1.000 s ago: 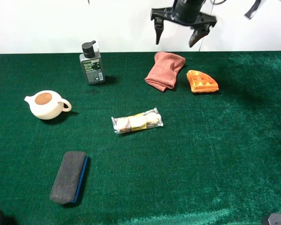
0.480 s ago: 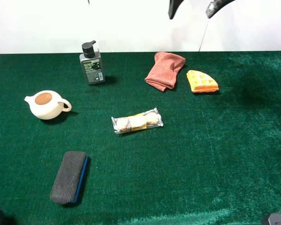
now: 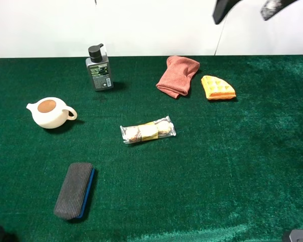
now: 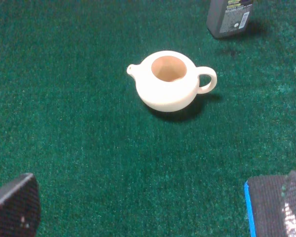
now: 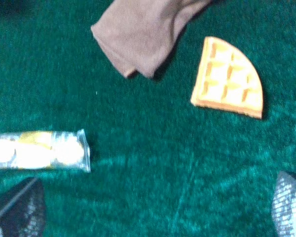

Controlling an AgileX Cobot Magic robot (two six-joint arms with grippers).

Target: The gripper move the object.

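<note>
The salmon-pink folded towel [image 3: 178,75] lies on the green table at the back, left of centre-right, with nothing touching it. It also shows in the right wrist view [image 5: 143,34]. My right gripper [image 3: 247,6] is open and empty, high above the table's back right edge, up and to the right of the towel. Only its two fingertips show at the top of the high view. In the right wrist view its fingers [image 5: 19,210] stand wide apart. My left gripper [image 4: 155,212] is open and empty, over the table near the teapot.
An orange waffle wedge [image 3: 218,87] lies just right of the towel. A wrapped snack packet [image 3: 147,130] lies mid-table. A white teapot [image 3: 49,112] and a dark pump bottle [image 3: 99,68] stand at the left. A grey eraser block [image 3: 74,190] lies front left.
My right gripper has risen and moved right, from just above the towel's back edge to the top right of the high view. The towel and the other things have not moved.
</note>
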